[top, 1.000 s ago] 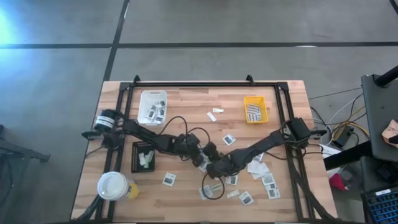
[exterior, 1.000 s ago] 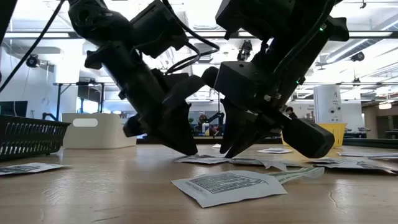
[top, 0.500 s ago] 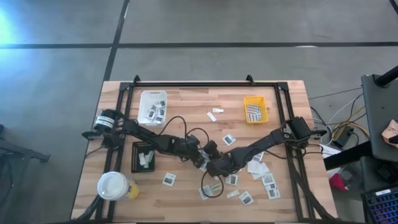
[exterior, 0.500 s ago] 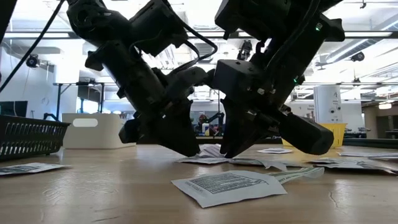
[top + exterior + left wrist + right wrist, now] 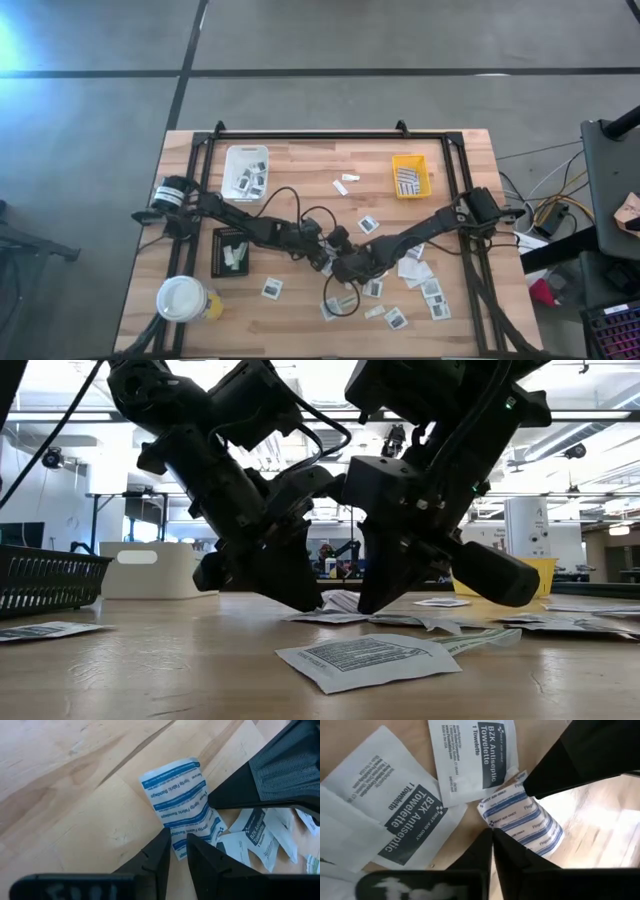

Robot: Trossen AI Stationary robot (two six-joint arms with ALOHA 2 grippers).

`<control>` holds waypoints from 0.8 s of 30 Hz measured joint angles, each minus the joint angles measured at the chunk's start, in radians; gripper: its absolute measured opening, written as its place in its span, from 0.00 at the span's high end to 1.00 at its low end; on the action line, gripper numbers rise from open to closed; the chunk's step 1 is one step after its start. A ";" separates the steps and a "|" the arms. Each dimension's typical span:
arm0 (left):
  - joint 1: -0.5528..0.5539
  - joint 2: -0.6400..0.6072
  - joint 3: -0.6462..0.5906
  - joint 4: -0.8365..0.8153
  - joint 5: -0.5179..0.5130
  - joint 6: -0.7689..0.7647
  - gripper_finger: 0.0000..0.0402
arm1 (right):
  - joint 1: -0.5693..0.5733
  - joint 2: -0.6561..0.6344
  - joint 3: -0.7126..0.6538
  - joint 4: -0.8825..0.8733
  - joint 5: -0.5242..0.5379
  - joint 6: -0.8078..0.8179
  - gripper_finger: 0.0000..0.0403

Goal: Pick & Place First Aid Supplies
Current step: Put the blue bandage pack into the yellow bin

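Since a second earlier, your right gripper (image 5: 492,832) had drawn its fingers from a clear spread to pressed together. Their tips sat at the edge of the white bandage strip with blue stripes (image 5: 525,817); whether they pinched it, I could not tell. Your left gripper (image 5: 178,837) had edged closer to the right one. It stood narrow, with the near end of that same striped strip (image 5: 182,800) between its open fingers, not gripped.

Both grippers met low over the middle of the wooden table (image 5: 300,170), towards its front. The strip was bent up off the wood. Two white towelette packets with dark grey patches (image 5: 472,755) lay just beside it, one overlapping the other.

More flat white packets (image 5: 430,290) were scattered near the front right corner, close to the edge. One lone packet (image 5: 271,289) lay front left of centre.

The white tray (image 5: 232,152) and the yellow tray (image 5: 410,157) stood at the far side. The wood between them was bare apart from two tiny white pieces (image 5: 342,186). The black tray (image 5: 215,250) and the white-topped yellow cup (image 5: 182,298) filled the left front.
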 joint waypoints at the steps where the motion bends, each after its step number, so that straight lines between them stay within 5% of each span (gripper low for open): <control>1: 0.000 0.000 0.000 0.000 -0.001 0.006 0.79 | -0.001 0.000 0.000 0.001 -0.002 -0.002 0.97; 24: -0.046 -0.191 -0.004 -0.027 -0.177 0.477 0.79 | 0.008 -0.084 -0.005 -0.032 -0.071 0.080 0.98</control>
